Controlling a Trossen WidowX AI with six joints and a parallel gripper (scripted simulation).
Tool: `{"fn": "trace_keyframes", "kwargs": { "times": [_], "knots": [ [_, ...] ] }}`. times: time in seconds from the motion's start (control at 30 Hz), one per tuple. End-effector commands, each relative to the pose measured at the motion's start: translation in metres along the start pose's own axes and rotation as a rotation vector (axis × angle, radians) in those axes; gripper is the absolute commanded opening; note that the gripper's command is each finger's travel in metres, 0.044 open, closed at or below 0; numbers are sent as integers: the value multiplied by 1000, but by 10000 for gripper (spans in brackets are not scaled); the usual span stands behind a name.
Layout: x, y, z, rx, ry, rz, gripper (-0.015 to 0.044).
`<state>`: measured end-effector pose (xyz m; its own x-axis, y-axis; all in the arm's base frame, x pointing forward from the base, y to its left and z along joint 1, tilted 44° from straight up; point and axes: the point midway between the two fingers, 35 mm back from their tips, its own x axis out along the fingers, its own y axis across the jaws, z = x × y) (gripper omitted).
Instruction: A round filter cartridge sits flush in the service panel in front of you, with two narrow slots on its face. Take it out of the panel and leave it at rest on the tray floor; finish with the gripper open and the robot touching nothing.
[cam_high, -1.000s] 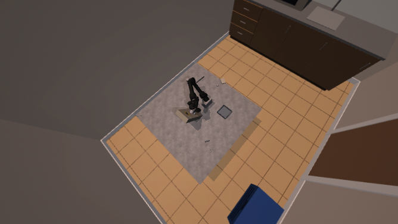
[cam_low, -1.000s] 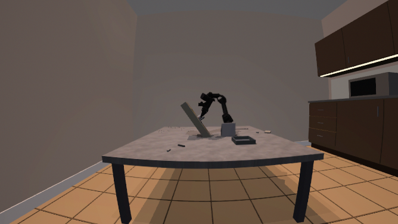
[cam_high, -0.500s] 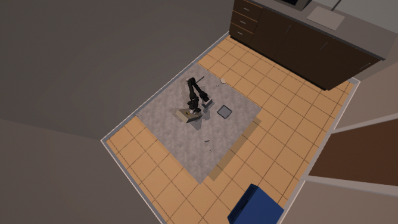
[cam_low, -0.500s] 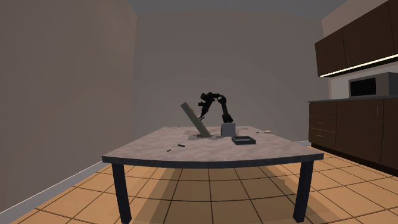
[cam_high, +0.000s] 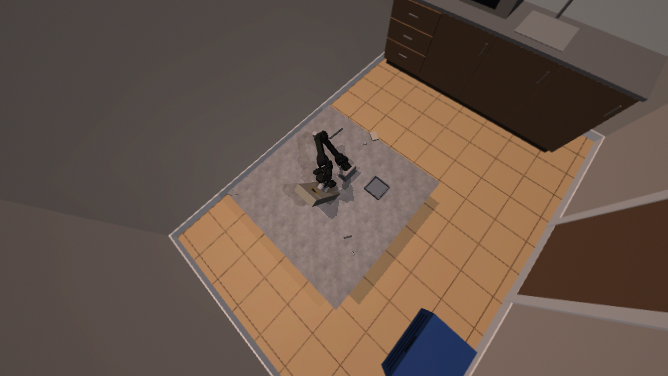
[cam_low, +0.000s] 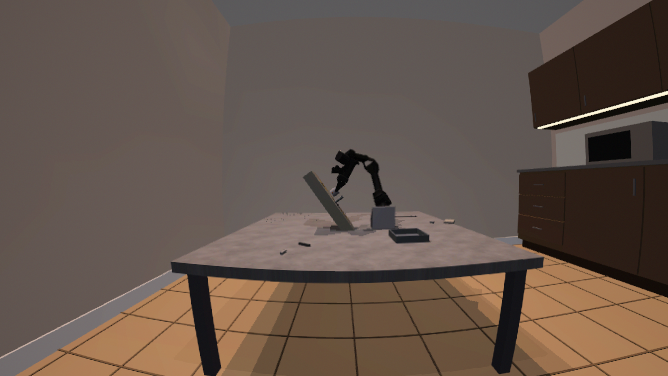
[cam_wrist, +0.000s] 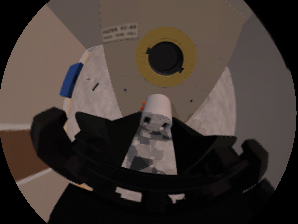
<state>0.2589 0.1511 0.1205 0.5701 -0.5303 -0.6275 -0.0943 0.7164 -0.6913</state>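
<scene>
The tan service panel (cam_high: 304, 194) (cam_low: 327, 204) (cam_wrist: 215, 50) stands tilted on the table. In the wrist view its yellow ring (cam_wrist: 142, 57) surrounds a dark, empty round opening with a notch on either side. The cartridge (cam_wrist: 158, 106), a pale cylinder with two dark slots on its face, is out of that opening. My gripper (cam_low: 335, 190) (cam_wrist: 156, 117) is shut on the cartridge, close in front of the panel's face below the opening. Whether the cartridge touches the panel is unclear. The dark square tray (cam_high: 371, 194) (cam_low: 411, 239) lies beside the robot base, apart from the panel.
The grey base block (cam_low: 383, 218) stands between the panel and the tray. A small dark bar (cam_high: 347, 237) (cam_low: 304, 244) (cam_wrist: 95, 86) and a smaller light piece (cam_low: 283, 252) lie on the table. A pale block (cam_high: 374, 136) (cam_low: 449, 221) lies near the table's edge.
</scene>
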Motion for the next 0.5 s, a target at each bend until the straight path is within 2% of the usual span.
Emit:
{"fn": "trace_keyframes", "kwargs": {
  "times": [0.0, 0.37, 0.47],
  "knots": [
    [-18, 4, 4, -1, -5, 10, 0],
    [-72, 2, 4, -3, -4, 5, 0],
    [-75, 5, 5, -2, -5, 4, 0]
  ]
}}
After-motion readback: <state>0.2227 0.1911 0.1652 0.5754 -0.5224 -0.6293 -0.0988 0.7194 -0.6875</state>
